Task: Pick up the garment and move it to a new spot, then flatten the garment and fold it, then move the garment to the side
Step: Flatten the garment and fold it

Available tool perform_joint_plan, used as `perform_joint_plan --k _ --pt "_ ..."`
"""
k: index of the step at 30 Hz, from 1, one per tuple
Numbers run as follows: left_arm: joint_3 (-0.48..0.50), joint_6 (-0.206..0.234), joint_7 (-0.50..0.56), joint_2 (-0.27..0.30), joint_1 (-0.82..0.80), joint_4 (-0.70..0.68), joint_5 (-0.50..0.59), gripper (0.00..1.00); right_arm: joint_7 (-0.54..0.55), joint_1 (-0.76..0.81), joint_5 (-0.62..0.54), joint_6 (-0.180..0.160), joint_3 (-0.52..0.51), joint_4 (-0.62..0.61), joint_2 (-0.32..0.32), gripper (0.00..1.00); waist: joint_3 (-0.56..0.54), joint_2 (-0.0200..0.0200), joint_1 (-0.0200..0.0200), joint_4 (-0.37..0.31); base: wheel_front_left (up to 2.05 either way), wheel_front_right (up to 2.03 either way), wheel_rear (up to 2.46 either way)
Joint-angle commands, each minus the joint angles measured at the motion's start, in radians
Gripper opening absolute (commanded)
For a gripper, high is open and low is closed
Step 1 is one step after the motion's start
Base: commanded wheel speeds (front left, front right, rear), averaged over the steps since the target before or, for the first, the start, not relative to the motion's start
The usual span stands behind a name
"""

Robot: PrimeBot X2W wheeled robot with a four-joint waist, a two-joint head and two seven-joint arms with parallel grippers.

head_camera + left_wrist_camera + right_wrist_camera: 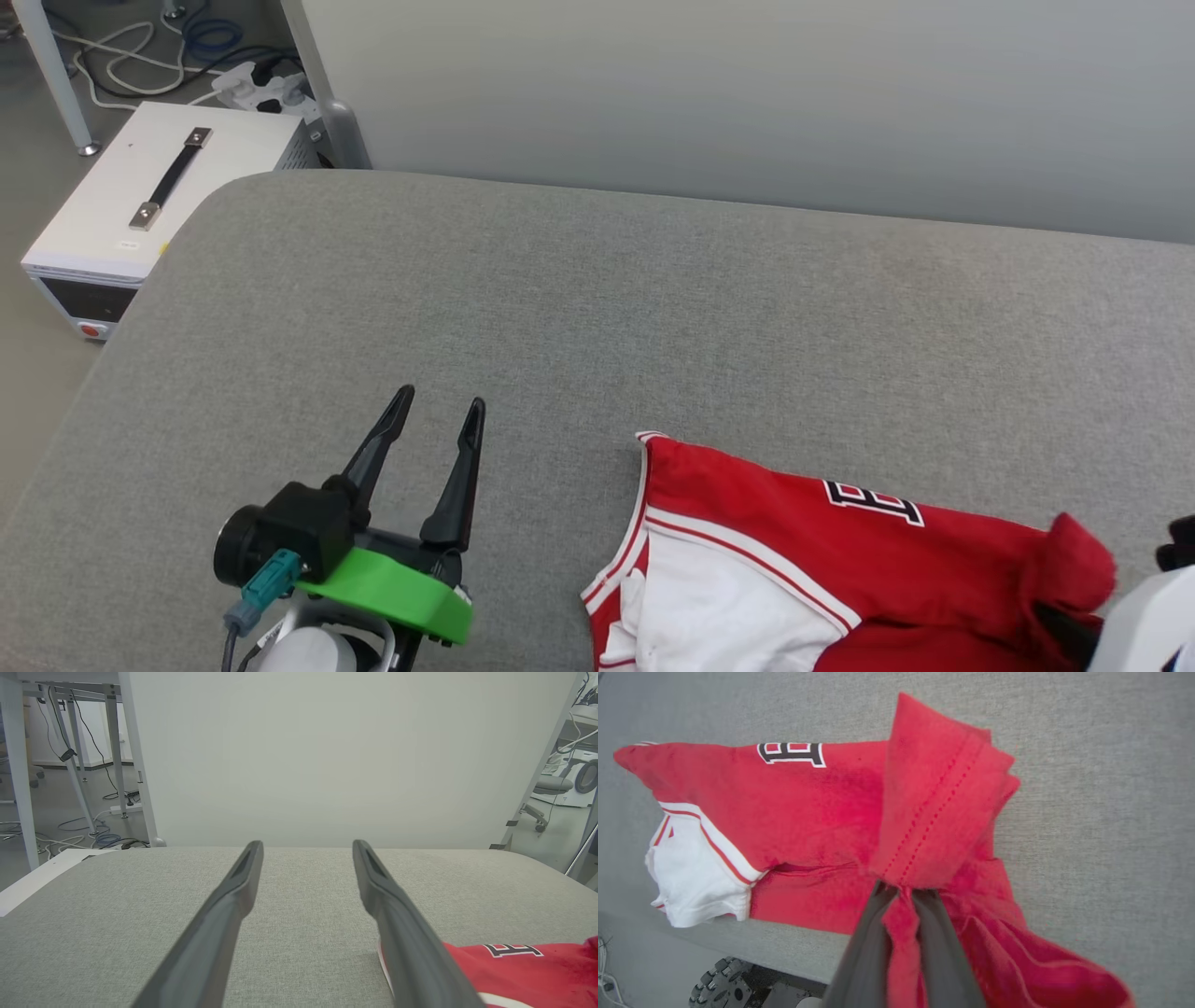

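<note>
In the head view, the garment lies at the lower right of the grey tabletop, with the white sleeve towards the near edge and the right end gathered into a raised bunch. The left pincer hovers to the garment's left, well apart from it. Its fingers are spread and hold nothing.

In the left wrist view, the released left pincer points across bare tabletop. The red cloth with its lettering shows just past the right-hand finger, off to the side and not between the fingers.

In the right wrist view, the right pincer is clenched on a narrow fold of the garment's stitched red hem. The rest of the cloth trails away on the tabletop, and the sleeve sits close to the near edge.

Several things could go wrong from here. The pinch takes only a thin ridge of cloth, so a quick pull may let the hem slip free. The garment is held at one point, so it would likely hang twisted and land crumpled, which makes flattening harder. Dragging it low could sweep the sleeve off the near edge.
</note>
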Motion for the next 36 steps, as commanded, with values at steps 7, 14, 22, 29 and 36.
perform_joint_plan --k 7,14,22,29,36 --pt "-0.004 -0.003 -0.006 0.000 0.023 0.000 -0.014 1.00 0.049 -0.005 0.050 -0.001 0.109 -0.113 0.121 0.00 -0.017 0.0000 0.0000 0.024 0.00 0.00 0.00" --pt "0.006 -0.003 -0.006 0.005 0.023 0.000 -0.018 1.00 0.038 -0.067 0.101 -0.001 0.192 -0.106 0.210 0.00 -0.016 0.0000 0.0000 0.044 0.00 0.00 0.00" --pt "0.007 -0.003 -0.006 0.011 0.016 -0.002 -0.020 1.00 -0.068 -0.140 0.171 -0.001 0.286 0.004 0.222 0.00 -0.001 0.0000 0.0000 0.075 0.00 0.00 0.00" --pt "-0.005 -0.003 -0.006 0.011 0.003 0.006 -0.023 1.00 -0.170 -0.200 0.179 -0.001 0.356 0.140 0.223 0.00 0.017 0.0000 0.0000 0.105 0.00 0.00 0.00" --pt "-0.012 -0.003 -0.006 0.009 0.001 0.014 -0.025 1.00 -0.238 -0.241 0.162 -0.001 0.374 0.266 0.223 0.00 0.023 0.0000 0.0000 0.122 0.00 0.00 0.00"
